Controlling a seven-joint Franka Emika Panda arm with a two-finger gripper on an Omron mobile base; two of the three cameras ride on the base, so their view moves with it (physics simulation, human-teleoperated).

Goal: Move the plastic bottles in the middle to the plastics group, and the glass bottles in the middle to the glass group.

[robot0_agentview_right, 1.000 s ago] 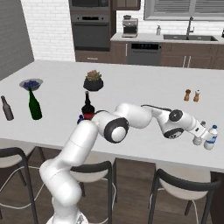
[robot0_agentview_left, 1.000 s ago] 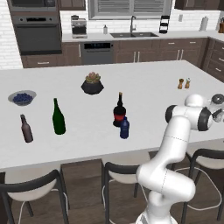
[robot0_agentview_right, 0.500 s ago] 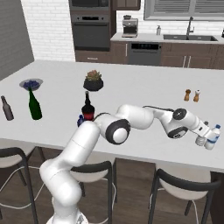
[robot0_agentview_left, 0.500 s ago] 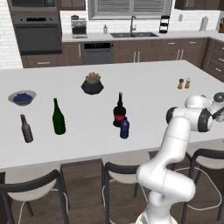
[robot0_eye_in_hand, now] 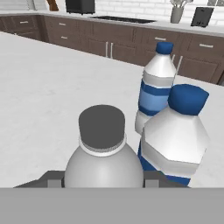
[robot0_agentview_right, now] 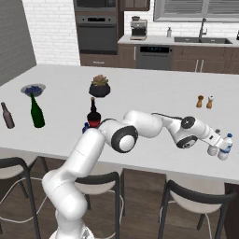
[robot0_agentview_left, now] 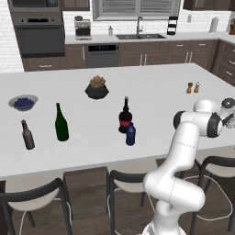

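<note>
My gripper is at the counter's right end, shut on a clear-whitish plastic bottle whose cap looks grey from the hand. Right beside it stand two blue-capped water bottles, the plastics group. In the left base view the gripper is at the right edge. In the middle of the counter stand the dark red-labelled glass bottle and the small dark blue plastic bottle. Far left are the tall green bottle and the small brown bottle.
A dark pot with a plant and a bowl of blueberries sit further back on the white counter. Salt and pepper shakers stand near the right. Bar stools line the near edge.
The hand with the whitish bottle has shifted slightly right and down, closer to the blue-capped bottles. Everything else stays put.
</note>
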